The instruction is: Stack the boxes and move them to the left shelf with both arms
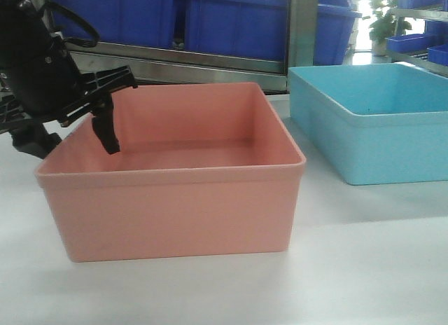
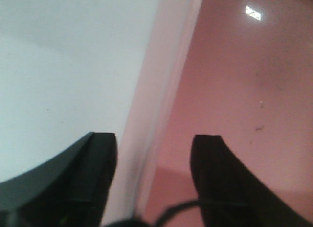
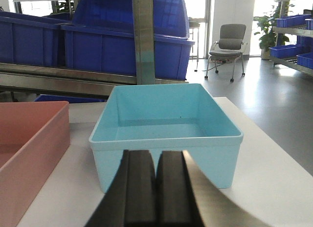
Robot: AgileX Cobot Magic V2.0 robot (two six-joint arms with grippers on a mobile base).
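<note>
the jaws of the left gripper [image 2: 154, 151] are held apart astride the left wall of the pink tub [image 1: 175, 213]; those of the right gripper [image 3: 156, 188] are pressed together, empty. the teal tub [image 3: 166, 134] is set just beside the pink tub. both are judged light, stiff, slick, best pinched at the rim.

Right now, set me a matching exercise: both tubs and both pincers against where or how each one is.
1 pink tub
2 blue tub
3 left pincer
4 right pincer

a shut
b open, astride a tub wall
c on the right in the front view
d has a pincer at its wall

Pairs: 1-d, 2-c, 3-b, 4-a
</note>
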